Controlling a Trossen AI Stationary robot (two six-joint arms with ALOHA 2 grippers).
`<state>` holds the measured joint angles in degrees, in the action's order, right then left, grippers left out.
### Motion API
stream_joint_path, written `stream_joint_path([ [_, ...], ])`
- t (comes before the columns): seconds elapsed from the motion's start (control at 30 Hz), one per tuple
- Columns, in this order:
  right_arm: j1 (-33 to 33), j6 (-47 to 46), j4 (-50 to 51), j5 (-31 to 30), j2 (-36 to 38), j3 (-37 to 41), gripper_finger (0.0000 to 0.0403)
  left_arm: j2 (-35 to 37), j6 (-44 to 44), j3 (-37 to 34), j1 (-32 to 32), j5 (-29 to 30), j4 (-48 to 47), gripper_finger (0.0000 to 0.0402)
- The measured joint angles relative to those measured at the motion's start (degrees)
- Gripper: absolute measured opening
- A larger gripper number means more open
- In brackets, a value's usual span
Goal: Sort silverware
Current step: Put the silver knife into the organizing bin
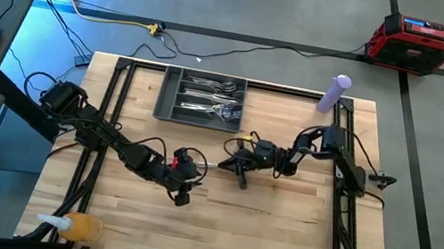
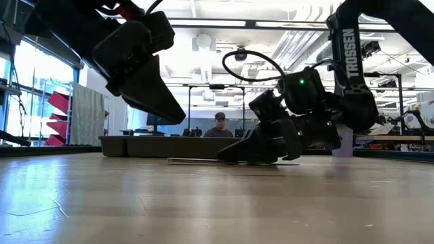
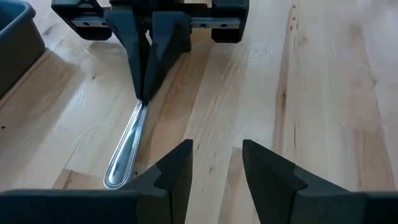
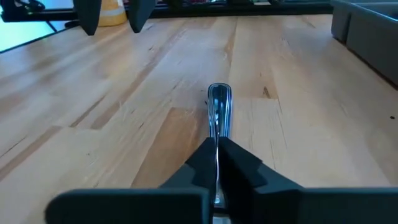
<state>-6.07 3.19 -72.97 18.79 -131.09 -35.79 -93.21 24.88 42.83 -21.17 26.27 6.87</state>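
One slim shiny piece of silverware [image 3: 126, 146] lies on the bare wood at the table's middle, its rounded handle end [image 4: 219, 98] free. My right gripper [image 4: 217, 149] is low over the table and shut on it. The piece's other end is hidden under the fingers, so I cannot tell what kind it is. My left gripper [image 3: 216, 152] hangs open above the table facing the right one, a little short of the handle end, touching nothing. More silverware [image 1: 212, 100] lies in the dark grey tray [image 1: 167, 97] at the far edge. My right gripper pinches the piece's handle [image 3: 140, 107] between its two fingertips [image 3: 149, 74]. The fingers come from the table's right side, slanting down, and lie along the piece. The handle [image 2: 193, 160] lies flat on the wood, sticking out beyond the fingertips.
A purple bottle [image 1: 334, 93] stands at the far right corner and an orange bottle [image 1: 80, 227] at the near left corner. Black frame rails [image 1: 116, 98] run along both sides. A person [image 2: 219, 125] sits beyond the table's far edge.
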Motion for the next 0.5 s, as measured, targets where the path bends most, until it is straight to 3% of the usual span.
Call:
stream_joint_path([
  [0.17,0.8,-1.9,0.5,-0.6,0.6,0.0,0.0000,0.0,0.0,0.0,0.0,0.0,0.4,0.0119],
  [0.37,0.1,-5.0,7.9,-0.4,5.1,0.1,0.0001,0.0,0.0,0.0,0.0,0.0,0.6,0.0119],
  [0.5,0.1,-6.6,10.4,-2.3,8.3,0.5,0.0017,0.0,-0.2,0.0,0.0,0.1,0.5,0.0119],
])
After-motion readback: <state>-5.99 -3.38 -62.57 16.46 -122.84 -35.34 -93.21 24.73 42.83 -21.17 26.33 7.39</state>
